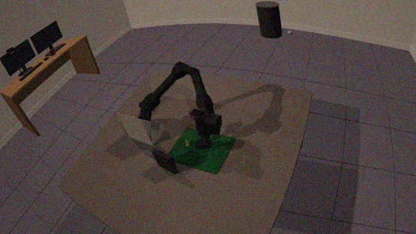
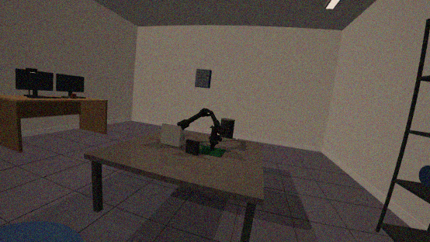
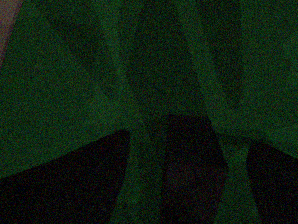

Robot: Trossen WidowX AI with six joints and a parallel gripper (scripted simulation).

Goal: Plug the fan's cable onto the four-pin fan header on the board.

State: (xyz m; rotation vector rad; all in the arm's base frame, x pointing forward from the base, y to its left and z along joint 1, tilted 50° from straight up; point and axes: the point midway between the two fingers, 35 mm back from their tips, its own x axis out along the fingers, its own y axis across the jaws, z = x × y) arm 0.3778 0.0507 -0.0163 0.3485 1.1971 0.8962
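Claw (image 1: 203, 143) low on green board (image 1: 210, 157), half-closed, around the fan's plug but not yet gripping it, plug a dark block between the fingers | pale 4-pin header (image 1: 186, 142) just beside, bare | progress: grasp stage; seating, push-down, release all left
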